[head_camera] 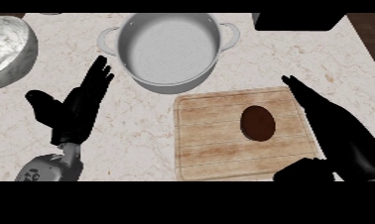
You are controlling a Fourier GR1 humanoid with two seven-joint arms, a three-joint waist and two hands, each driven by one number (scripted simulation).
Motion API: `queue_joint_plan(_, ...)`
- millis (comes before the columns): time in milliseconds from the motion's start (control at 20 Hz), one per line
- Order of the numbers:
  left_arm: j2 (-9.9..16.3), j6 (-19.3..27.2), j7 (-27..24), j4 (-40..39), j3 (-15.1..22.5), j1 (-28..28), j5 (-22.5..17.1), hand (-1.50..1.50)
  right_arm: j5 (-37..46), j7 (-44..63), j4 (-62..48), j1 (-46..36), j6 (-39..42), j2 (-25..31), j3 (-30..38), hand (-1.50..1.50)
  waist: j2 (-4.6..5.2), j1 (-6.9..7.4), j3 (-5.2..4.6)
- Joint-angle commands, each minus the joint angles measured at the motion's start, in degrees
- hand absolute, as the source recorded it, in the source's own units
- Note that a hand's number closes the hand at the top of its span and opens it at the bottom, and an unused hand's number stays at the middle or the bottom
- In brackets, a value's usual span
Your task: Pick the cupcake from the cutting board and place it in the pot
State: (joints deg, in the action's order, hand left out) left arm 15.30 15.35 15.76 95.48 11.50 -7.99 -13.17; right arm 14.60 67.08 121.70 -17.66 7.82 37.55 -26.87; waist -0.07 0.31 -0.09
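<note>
Cupcake (258, 123) sat untouched on the cutting board (212, 143), right hand (330, 124) spread alongside, seemingly ready to grasp; left hand (77, 106) rested open near the pot (170, 49).

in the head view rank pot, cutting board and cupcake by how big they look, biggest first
1. cutting board and pot look about alike in spread, so I won't rank them against each other.
2. cupcake, plainly smallest, sitting on the board.
</note>
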Motion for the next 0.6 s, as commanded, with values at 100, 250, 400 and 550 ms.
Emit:
queue_joint_plan(100, 0.8, -1.6, 1.2, 0.1, -3.0, -1.4, -0.8, 0.0, 6.9, 10.6, 0.8, 0.1, 0.1, -5.8, -3.0, -1.5, -0.03, -0.35, 0.04)
queue_joint_plan(250, 0.5, -2.0, 0.9, 2.3, -2.1, 1.4, -0.4, 0.0, 6.7, 12.0, 0.1, -1.6, 2.1, -7.4, -2.2, -1.5, -0.08, -0.02, 0.03)
queue_joint_plan(400, 0.4, -2.8, -0.3, -0.1, -2.6, 1.5, 0.1, 0.0, 11.8, 10.0, -5.2, -2.2, -0.4, -12.0, -5.4, -1.5, 0.03, 0.14, 0.02)
queue_joint_plan(550, 0.5, -4.2, -0.8, -1.3, -3.8, 1.1, -1.1, 0.0, 12.6, 11.5, -7.4, -2.9, 0.0, -14.5, -4.9, -1.5, 0.05, 0.01, 0.0)
